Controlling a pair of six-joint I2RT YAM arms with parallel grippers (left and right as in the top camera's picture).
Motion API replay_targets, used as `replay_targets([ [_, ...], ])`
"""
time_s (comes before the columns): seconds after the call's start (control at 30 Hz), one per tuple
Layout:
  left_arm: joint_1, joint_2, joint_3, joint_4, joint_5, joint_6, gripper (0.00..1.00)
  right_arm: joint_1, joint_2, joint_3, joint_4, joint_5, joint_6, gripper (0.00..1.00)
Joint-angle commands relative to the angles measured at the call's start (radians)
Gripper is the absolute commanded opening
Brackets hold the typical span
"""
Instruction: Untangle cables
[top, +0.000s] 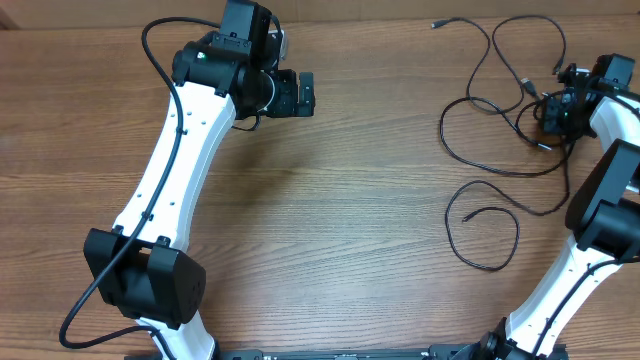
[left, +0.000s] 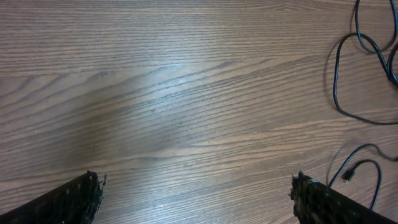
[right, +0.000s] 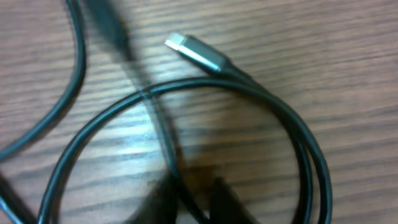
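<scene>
Wood-grain table (top: 350, 220) fills all 3 views.

Arms: left arm (top: 180, 150) reaches to the far part of the table, just left of the middle. The right arm (top: 600, 210) is folded along the right edge, wrist over the cords.

Task item: cables (top: 480, 100), thin black cords, all on the right half of the table. The spread runs far-to-near along the right side: 1 free plug (top: 437, 24) near the far edge, a crossed cluster in the middle, 1 open loop (top: 448, 228) nearest the robot. The crossings concentrate right at the right wrist.

State of left gripper (top: 308, 94): jaws spread wide, nothing held. Its wrist view shows bare wood between the 2 fingertips (left: 81, 199), with cords only at the right edge. The cables lie to its right, well apart.

State of right gripper (top: 548, 114): almost closed, sitting at the cluster. Its own fingers are not resolved in the wrist view. A blurred strand (right: 111, 28) runs close to the lens, over a sharp loop (right: 298, 137) lying flat on the wood. Judgement: that strand is about to be pinched in the jaws.

Smallest: silver-tipped plug (right: 196, 53), at the top of the sharp loop, tip pointing up-left in the wrist view.

Relation that matters: the right arm is at the tangle and the left is far off. Judgement: a separating pull should go toward the bare wood to the left of the cluster
</scene>
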Motion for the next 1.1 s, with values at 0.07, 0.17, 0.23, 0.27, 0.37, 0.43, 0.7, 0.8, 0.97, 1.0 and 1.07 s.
replay_targets([
  [0.07,0.0,-0.008,0.013,0.009,-0.005,0.002,1.0,-0.003,0.024,-0.008,-0.002,0.017,0.026,0.04],
  [0.17,0.0,-0.008,0.013,0.013,-0.005,0.001,1.0,-0.003,0.018,0.006,-0.005,0.016,0.077,0.04],
  [0.23,0.0,-0.008,0.013,0.014,-0.005,0.001,1.0,-0.003,0.005,0.022,-0.007,0.014,0.095,0.04],
  [0.27,0.0,-0.008,0.013,0.014,-0.005,0.002,1.0,-0.003,-0.007,0.031,-0.01,0.013,0.095,0.04],
  [0.37,0.0,-0.008,0.013,0.015,-0.005,0.001,0.99,-0.003,-0.057,0.04,-0.006,0.007,0.094,0.04],
  [0.43,0.0,-0.008,0.013,0.016,-0.005,0.001,1.0,-0.004,-0.1,0.04,-0.002,-0.027,0.093,0.04],
  [0.7,0.0,-0.008,0.013,0.023,-0.005,0.002,0.99,-0.005,-0.263,0.04,-0.007,-0.115,0.095,0.04],
  [0.8,0.0,-0.008,0.013,0.023,-0.005,0.002,0.99,-0.005,-0.308,0.04,-0.019,-0.115,0.126,0.04],
  [0.97,0.0,-0.008,0.013,0.023,-0.005,0.001,0.99,-0.013,-0.378,0.04,-0.055,-0.112,0.313,0.04],
  [1.0,0.0,-0.008,0.013,0.023,-0.005,0.002,1.0,-0.018,-0.391,0.04,-0.069,-0.101,0.379,0.04],
  [1.07,0.0,-0.008,0.013,0.023,-0.005,0.002,1.0,-0.028,-0.41,0.04,-0.112,-0.055,0.512,0.04],
])
